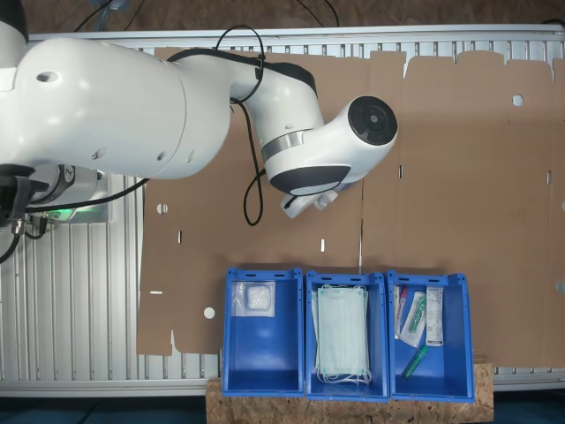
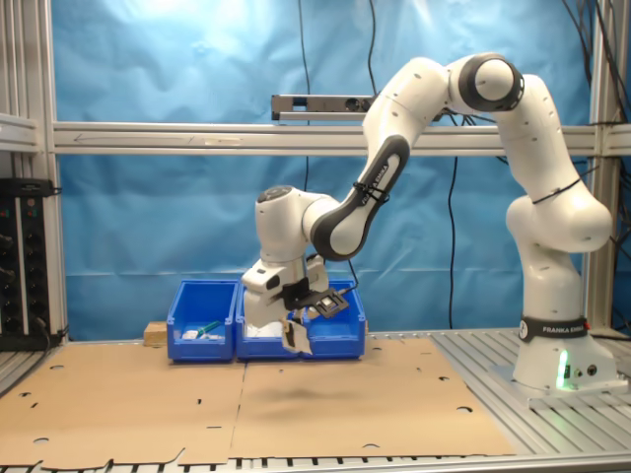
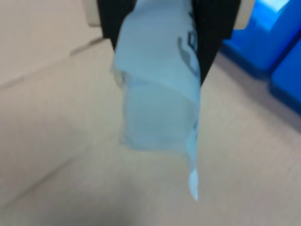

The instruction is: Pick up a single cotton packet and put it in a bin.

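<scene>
Jaws clamp cotton packet (image 3: 157, 89) | hanging above cardboard (image 3: 56, 141) | bin (image 1: 263, 331) nearby

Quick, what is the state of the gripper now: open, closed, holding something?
Gripper: closed on the cotton packet, which hangs from it above the cardboard.

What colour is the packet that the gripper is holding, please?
White, with dark print on it; the cotton packet shows best in the wrist view, hanging from the gripper.

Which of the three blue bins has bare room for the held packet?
The bin with the clear square packet has a mostly bare floor. The middle bin is crowded with face masks; the third bin holds syringes.
</scene>
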Action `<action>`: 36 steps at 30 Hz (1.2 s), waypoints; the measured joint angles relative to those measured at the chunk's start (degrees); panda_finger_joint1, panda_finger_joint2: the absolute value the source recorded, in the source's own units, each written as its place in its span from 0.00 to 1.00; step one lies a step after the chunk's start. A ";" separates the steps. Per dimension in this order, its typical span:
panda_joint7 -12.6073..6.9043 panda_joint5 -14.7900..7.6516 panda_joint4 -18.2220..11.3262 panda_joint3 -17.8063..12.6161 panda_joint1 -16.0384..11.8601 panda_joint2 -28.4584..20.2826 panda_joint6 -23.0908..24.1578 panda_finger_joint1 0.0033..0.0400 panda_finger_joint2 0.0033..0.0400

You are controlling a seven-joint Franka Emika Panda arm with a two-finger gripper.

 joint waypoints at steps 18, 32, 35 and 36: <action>0.00 -1.75 -2.53 -2.05 -0.14 -11.28 -5.93 0.06 0.06; 0.00 -6.37 -5.23 -6.77 -1.39 -15.12 -7.68 0.07 0.07; 0.00 -6.84 -5.62 -8.09 -1.64 -15.71 -7.86 0.07 0.07; 0.00 -6.99 -5.71 -8.57 -1.72 -15.87 -7.91 0.07 0.07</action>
